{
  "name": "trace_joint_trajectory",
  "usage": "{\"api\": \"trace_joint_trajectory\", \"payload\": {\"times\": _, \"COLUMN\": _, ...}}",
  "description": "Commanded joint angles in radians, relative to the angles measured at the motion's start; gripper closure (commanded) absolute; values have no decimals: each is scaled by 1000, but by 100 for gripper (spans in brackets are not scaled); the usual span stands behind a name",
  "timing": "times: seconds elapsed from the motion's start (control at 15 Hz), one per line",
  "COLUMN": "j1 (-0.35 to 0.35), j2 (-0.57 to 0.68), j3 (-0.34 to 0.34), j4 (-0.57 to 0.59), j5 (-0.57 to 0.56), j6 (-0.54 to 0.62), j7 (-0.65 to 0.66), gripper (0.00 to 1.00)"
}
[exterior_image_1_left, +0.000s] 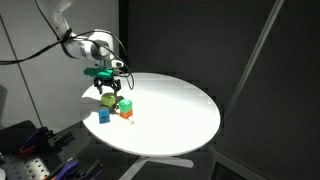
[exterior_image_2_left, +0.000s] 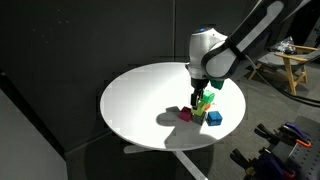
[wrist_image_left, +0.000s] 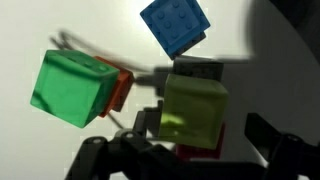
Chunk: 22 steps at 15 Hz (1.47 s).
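Note:
My gripper (wrist_image_left: 205, 122) hangs over a small cluster of blocks on the white round table (exterior_image_1_left: 180, 110). A lime-yellow block (wrist_image_left: 195, 110) stands between the fingers on top of a dark block, beside a red block (wrist_image_left: 205, 150). The right finger (wrist_image_left: 265, 130) stands clear of it and the left finger (wrist_image_left: 148, 118) is close beside it, so the jaws are open. A green block (wrist_image_left: 70, 88) sits to the left with an orange block (wrist_image_left: 120, 88) under it. A blue block (wrist_image_left: 175, 25) lies farther off. Both exterior views show the gripper (exterior_image_1_left: 108, 85) (exterior_image_2_left: 200, 95) just above the lime block (exterior_image_1_left: 107, 98) (exterior_image_2_left: 205, 103).
The blocks lie near the table's rim (exterior_image_2_left: 215, 135). Black curtains close off the background. A wooden chair (exterior_image_2_left: 295, 65) stands beyond the table, and clutter with cables (exterior_image_1_left: 35, 145) sits on the floor beside it.

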Motion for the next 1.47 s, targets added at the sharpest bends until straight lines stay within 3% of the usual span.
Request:
{"api": "trace_joint_trajectory", "payload": {"times": 0.0, "j1": 0, "j2": -28, "j3": -2, "j4": 6, "j5": -7, "j6": -17, "j7": 14, "gripper": 0}}
{"api": "trace_joint_trajectory", "payload": {"times": 0.6, "j1": -6, "j2": -133, "j3": 3, "j4": -12, "j5": 4, "j6": -61, "j7": 18, "gripper": 0}}
{"api": "trace_joint_trajectory", "payload": {"times": 1.4, "j1": -28, "j2": -322, "j3": 9, "j4": -68, "j5": 81, "j6": -354, "j7": 79, "gripper": 0}}
